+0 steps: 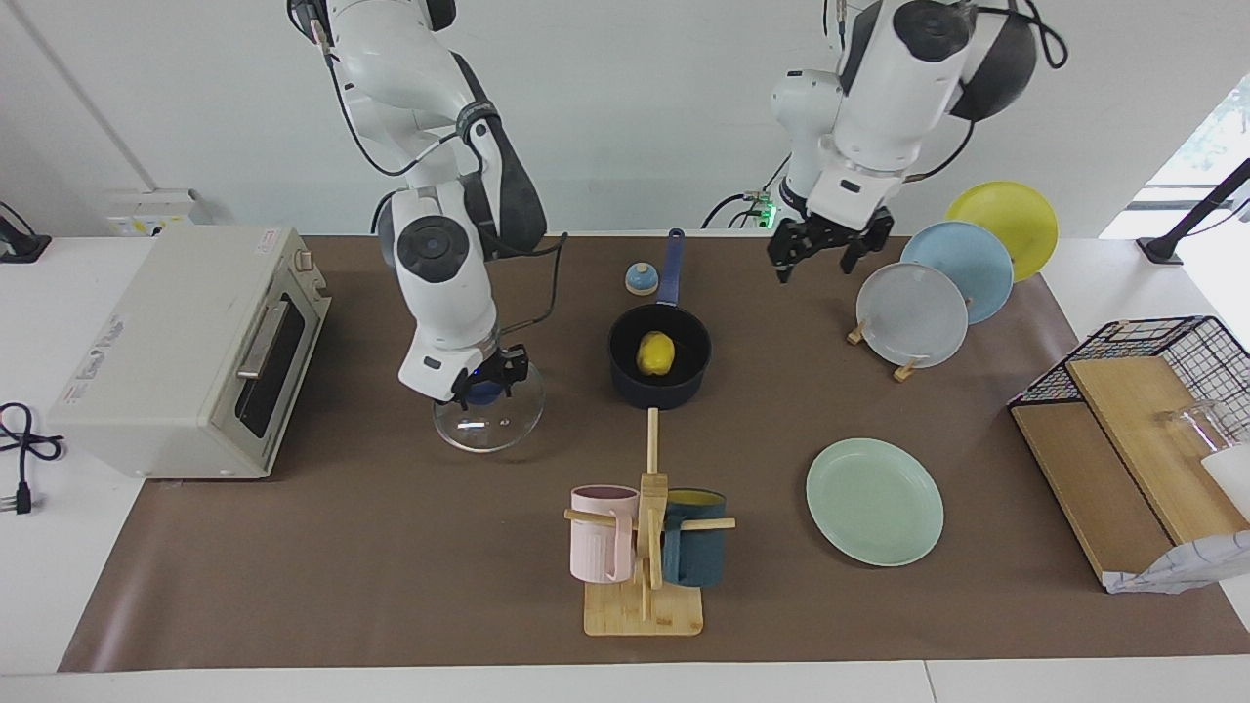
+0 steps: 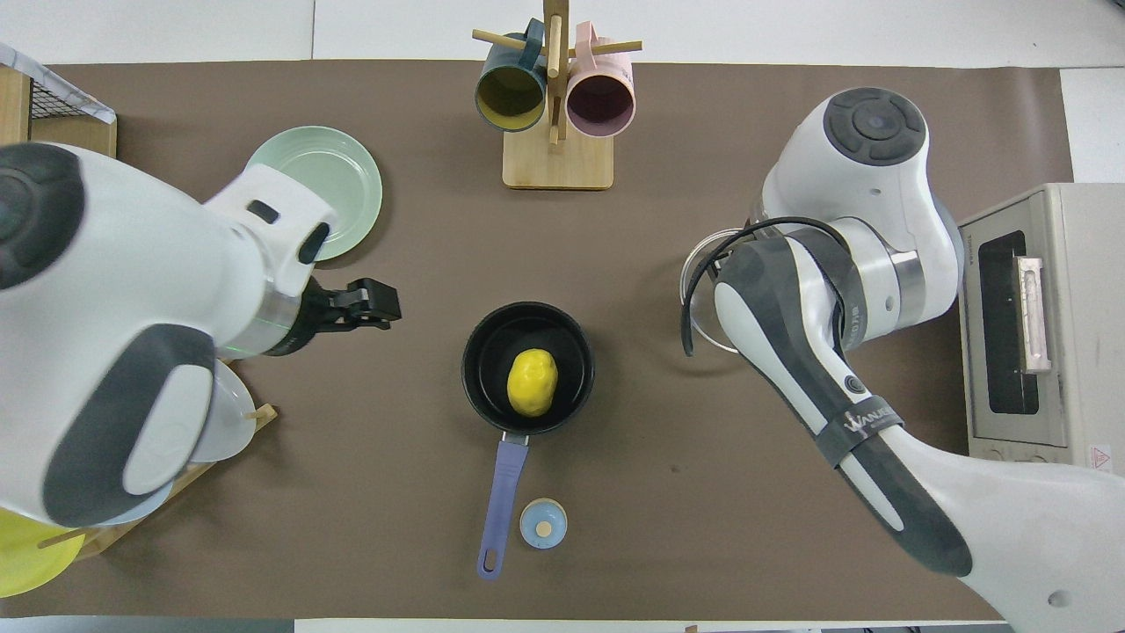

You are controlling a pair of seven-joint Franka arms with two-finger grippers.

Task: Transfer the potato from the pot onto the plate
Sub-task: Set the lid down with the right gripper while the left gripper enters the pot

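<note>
The yellow potato (image 1: 655,352) lies in the dark navy pot (image 1: 625,376) at the middle of the table; it also shows in the overhead view (image 2: 532,382), with the pot's rim (image 2: 479,338) around it. The pot's blue handle (image 2: 503,505) points toward the robots. The mint-green plate (image 1: 874,501) lies flat, farther from the robots, toward the left arm's end, and is bare (image 2: 338,167). My left gripper (image 1: 825,252) is open and empty, raised over the table beside the plate rack. My right gripper (image 1: 488,379) holds a glass lid (image 1: 488,430) by its blue knob, raised over the table.
A mug tree (image 1: 645,547) with a pink and a teal mug stands farther from the robots than the pot. A rack holds grey-white (image 1: 910,314), light blue and yellow plates. A small blue knob-like object (image 1: 640,280) sits by the handle. A toaster oven (image 1: 186,351) and a wire basket (image 1: 1162,351) stand at the table's two ends.
</note>
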